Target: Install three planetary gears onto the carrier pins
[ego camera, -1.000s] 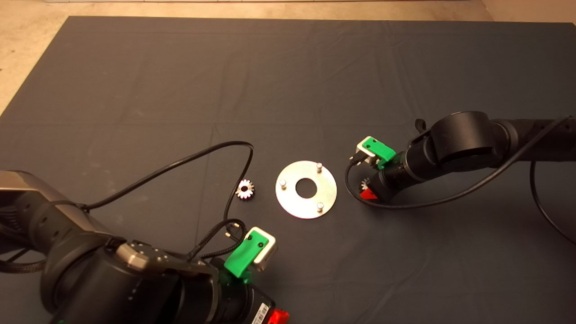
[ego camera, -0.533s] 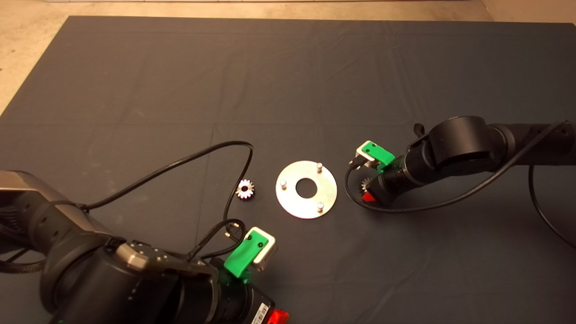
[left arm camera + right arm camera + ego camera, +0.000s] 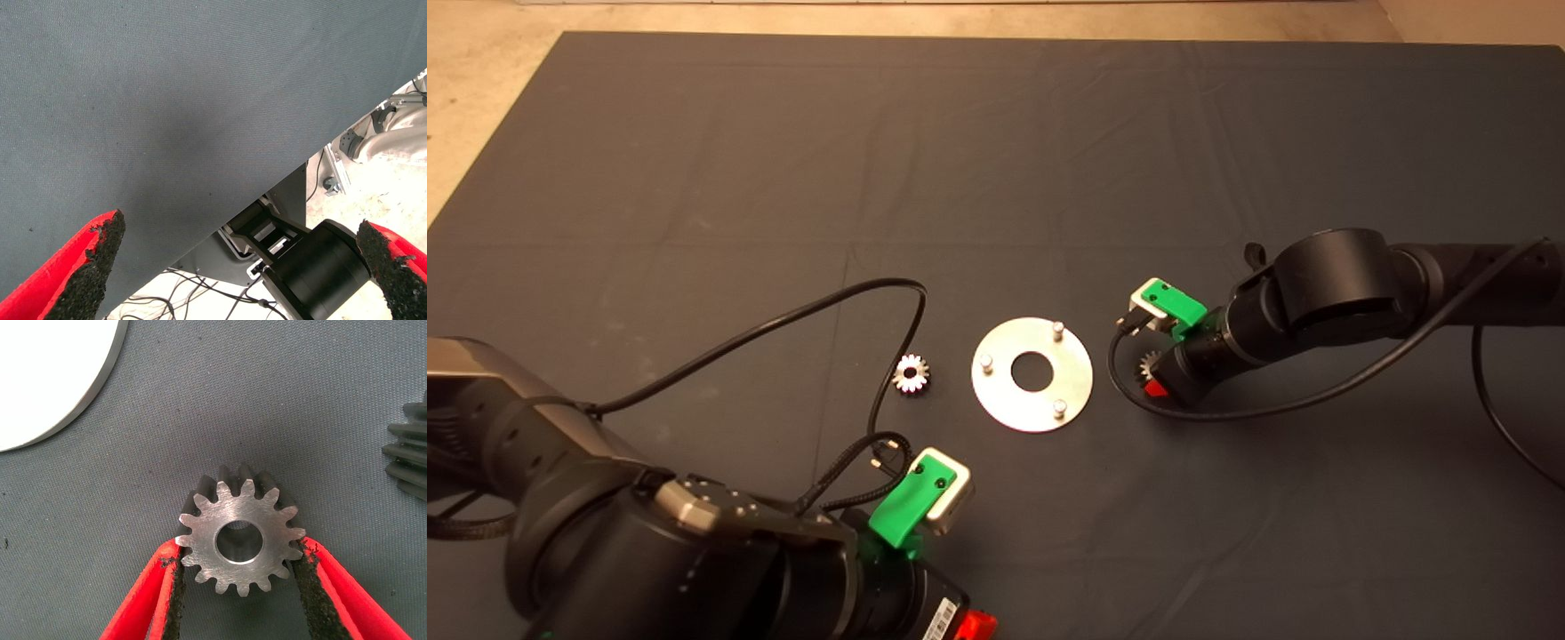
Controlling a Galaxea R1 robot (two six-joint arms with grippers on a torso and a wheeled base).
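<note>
The flat shiny disc (image 3: 1073, 384) lies mid-mat with its three carrier pins (image 3: 1057, 330) bare. One planetary gear (image 3: 911, 373) rests on the mat just left of the disc. A second gear (image 3: 240, 539) lies flat on the mat right of the disc, and my right gripper (image 3: 238, 553) is shut on it, both pads pressed against its teeth. In the head view that gripper (image 3: 1154, 380) is low over the mat by the disc's right rim. A third gear (image 3: 408, 450) shows partly at the edge of the right wrist view. My left gripper (image 3: 240, 267) waits open over the mat's near edge.
The disc's rim (image 3: 47, 380) is close beyond the held gear. A black cable (image 3: 800, 311) loops from the left arm across the mat, passing near the left gear. Another cable (image 3: 1227, 411) curves under the right arm. The tan floor (image 3: 480, 89) borders the mat.
The right arm dropped slightly toward the mat around its gear during the first half second, then held still. The left arm, the disc and the left gear stayed put.
</note>
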